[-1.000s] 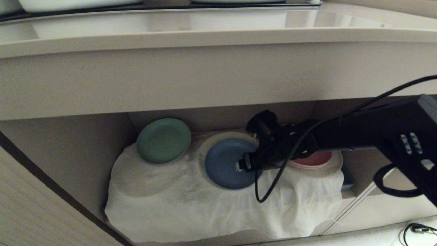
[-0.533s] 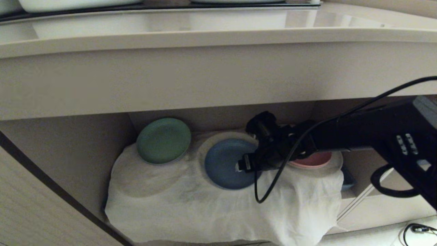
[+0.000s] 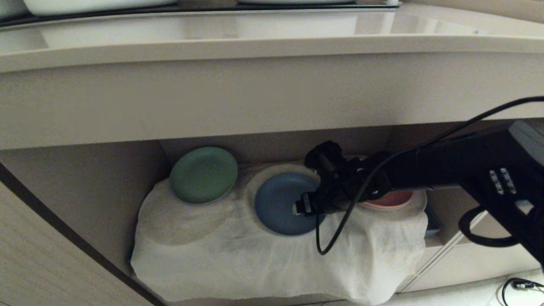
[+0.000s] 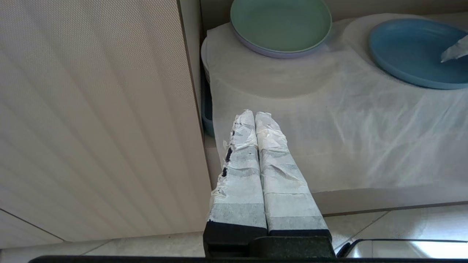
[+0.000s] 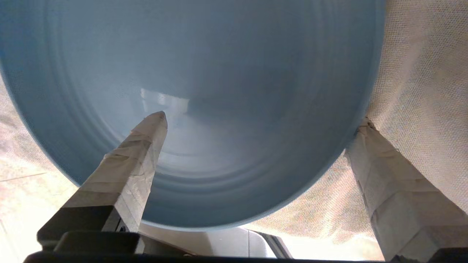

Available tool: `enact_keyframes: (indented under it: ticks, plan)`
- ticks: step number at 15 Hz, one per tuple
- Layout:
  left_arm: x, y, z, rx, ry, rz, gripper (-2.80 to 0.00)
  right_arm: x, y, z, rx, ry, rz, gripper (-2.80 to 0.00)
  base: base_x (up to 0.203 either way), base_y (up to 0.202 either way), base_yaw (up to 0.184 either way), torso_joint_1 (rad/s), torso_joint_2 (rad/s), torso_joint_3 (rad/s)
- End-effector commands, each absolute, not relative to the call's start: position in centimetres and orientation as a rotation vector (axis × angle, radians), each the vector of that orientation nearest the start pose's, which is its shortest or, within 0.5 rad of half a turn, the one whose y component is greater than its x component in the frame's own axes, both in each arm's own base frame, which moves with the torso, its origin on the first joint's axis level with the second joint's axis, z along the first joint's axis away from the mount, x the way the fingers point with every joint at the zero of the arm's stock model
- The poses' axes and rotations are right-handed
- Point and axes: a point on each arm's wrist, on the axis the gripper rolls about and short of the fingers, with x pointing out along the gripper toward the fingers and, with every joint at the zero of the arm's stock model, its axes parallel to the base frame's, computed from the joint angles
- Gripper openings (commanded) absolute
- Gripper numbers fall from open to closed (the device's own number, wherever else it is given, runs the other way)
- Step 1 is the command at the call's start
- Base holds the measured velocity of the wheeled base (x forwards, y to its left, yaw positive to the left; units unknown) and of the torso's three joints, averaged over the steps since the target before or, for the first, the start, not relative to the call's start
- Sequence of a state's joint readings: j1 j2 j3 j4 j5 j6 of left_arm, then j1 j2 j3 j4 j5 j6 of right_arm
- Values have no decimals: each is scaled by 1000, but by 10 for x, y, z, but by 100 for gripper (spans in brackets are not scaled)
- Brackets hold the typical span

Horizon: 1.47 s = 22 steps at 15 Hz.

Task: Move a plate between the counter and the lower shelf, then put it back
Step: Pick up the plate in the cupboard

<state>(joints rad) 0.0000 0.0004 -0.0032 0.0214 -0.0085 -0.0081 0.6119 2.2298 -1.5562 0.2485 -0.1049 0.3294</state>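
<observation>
The light-blue plate (image 3: 276, 204) lies on the white cloth (image 3: 238, 255) that covers the lower shelf (image 3: 85, 191), under the counter (image 3: 272, 42). My right gripper (image 3: 304, 204) reaches into the shelf from the right and stands open across the plate's right rim. In the right wrist view one taped finger (image 5: 146, 142) is over the plate (image 5: 234, 73) and the other finger (image 5: 376, 157) is outside the rim against the cloth; the gripper (image 5: 261, 118) holds nothing. The left gripper (image 4: 256, 114) is shut and empty, low in front of the shelf's left side.
A green plate (image 3: 203, 174) sits at the shelf's back left and a pink plate (image 3: 393, 199) behind my right wrist. The counter's thick front edge overhangs the opening. A black cable (image 3: 323, 242) loops below the right wrist. White dishes (image 3: 85, 5) stand on the counter.
The cloth's front right corner has sagged lower over the shelf edge. The right arm has barely moved; its gripper stays open at the plate's rim.
</observation>
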Motion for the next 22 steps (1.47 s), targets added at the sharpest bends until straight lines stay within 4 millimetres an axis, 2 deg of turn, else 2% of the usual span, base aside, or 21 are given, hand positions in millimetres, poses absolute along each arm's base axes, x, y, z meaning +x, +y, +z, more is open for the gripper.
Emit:
enact_keyframes:
  ticks: [1,3,4,22]
  plan:
    - [-23,0,74,-9,18,-9,-280,352,244,104,-27,941,316,0,0,0,0,0,0,0]
    - [-23,0,74,-9,18,-9,-280,353,245,104,-27,941,316,0,0,0,0,0,0,0]
    - [-23,0,74,-8,18,-9,-280,353,245,104,-26,940,316,-280,0,0,0,0,0,0]
    - [-23,0,74,-9,18,-9,-280,347,240,106,-41,948,292,-280,0,0,0,0,0,0]
